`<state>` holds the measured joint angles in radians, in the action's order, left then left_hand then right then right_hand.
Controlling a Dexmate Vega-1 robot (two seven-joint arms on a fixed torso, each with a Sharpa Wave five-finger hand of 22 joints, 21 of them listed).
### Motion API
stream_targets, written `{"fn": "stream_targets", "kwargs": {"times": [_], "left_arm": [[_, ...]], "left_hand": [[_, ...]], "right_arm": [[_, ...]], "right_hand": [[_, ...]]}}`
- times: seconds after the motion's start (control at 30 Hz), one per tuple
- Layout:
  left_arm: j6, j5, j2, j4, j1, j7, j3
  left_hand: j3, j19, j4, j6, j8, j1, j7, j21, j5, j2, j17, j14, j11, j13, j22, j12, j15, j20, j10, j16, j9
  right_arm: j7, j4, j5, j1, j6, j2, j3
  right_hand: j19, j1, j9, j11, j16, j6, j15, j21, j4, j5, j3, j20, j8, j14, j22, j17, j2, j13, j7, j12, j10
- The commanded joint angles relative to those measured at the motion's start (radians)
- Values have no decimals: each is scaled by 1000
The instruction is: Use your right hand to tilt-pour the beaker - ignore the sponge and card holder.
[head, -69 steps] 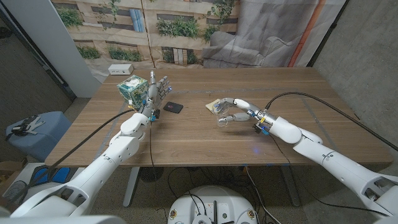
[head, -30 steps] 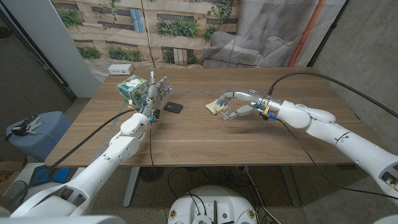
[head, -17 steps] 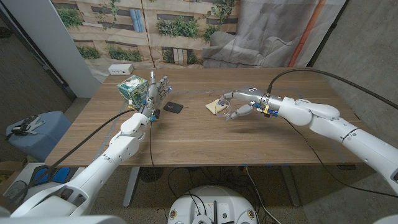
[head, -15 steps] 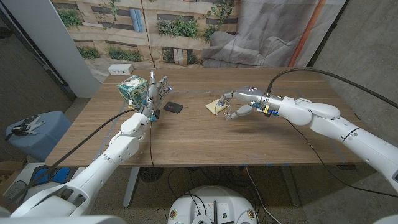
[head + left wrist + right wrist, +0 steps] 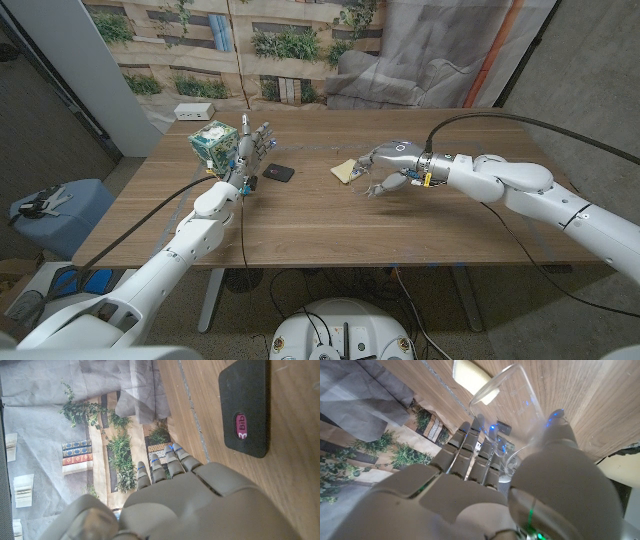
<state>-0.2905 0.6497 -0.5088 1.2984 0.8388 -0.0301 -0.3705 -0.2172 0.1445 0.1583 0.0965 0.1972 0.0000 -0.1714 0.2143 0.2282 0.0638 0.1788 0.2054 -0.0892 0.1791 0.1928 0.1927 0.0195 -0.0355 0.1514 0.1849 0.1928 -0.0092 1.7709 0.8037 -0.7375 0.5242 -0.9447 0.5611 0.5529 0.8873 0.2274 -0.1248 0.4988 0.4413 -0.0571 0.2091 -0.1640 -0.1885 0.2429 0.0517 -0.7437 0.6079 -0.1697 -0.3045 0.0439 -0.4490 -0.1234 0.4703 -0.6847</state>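
overhead, right hand (image 5: 385,170) gripping tilted clear beaker (image 5: 507,407) – black card holder (image 5: 245,407) reads "bib"

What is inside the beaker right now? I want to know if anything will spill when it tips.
The beaker held by the right hand looks empty: wood grain and the sponge show through its clear wall. Its base is covered by the fingers.

Right hand (image 5: 388,166) gripping (palm down); left hand (image 5: 252,145) upright.
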Motion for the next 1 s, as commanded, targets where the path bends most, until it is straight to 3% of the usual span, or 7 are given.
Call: {"fn": "stream_targets", "kwargs": {"times": [0.03,0.53,0.8,1.0], "left_arm": [[0,0,0,-1,0,-1,0],[0,0,0,-1,-1,0,0],[0,0,0,-1,0,0,0],[0,0,0,-1,0,0,0]], "left_hand": [[-5,7,-1,1,3,2,-8,7,4,26,5,7,0,3,3,6,0,-10,10,5,3],[-5,6,-1,3,4,2,-7,7,4,26,5,6,0,3,3,6,1,-9,10,4,3],[-5,6,-1,3,4,2,-6,7,4,26,5,6,-1,3,3,6,1,-9,10,4,3],[-5,7,-1,0,3,2,-8,7,4,26,5,6,0,3,3,6,1,-9,10,5,3]], "right_arm": [[13,140,206,-32,-145,-54,1],[55,216,363,-41,-236,-73,30],[152,240,371,-29,-233,-82,45],[257,259,398,-4,-247,-50,68]], "right_hand": [[0,54,3,-77,-4,85,-159,-4,21,1,19,73,-8,7,-3,0,-124,0,-75,5,-85],[-4,48,1,-78,-14,83,-162,-7,22,3,20,74,-8,7,-3,4,-130,1,-81,-1,-88],[-5,33,0,-78,-25,83,-155,-8,27,4,16,71,-9,-1,-3,8,-128,1,-81,-9,-82],[-6,27,-1,-79,-27,82,-155,-8,28,4,14,68,-9,-4,-3,7,-129,1,-81,-11,-82]]}}
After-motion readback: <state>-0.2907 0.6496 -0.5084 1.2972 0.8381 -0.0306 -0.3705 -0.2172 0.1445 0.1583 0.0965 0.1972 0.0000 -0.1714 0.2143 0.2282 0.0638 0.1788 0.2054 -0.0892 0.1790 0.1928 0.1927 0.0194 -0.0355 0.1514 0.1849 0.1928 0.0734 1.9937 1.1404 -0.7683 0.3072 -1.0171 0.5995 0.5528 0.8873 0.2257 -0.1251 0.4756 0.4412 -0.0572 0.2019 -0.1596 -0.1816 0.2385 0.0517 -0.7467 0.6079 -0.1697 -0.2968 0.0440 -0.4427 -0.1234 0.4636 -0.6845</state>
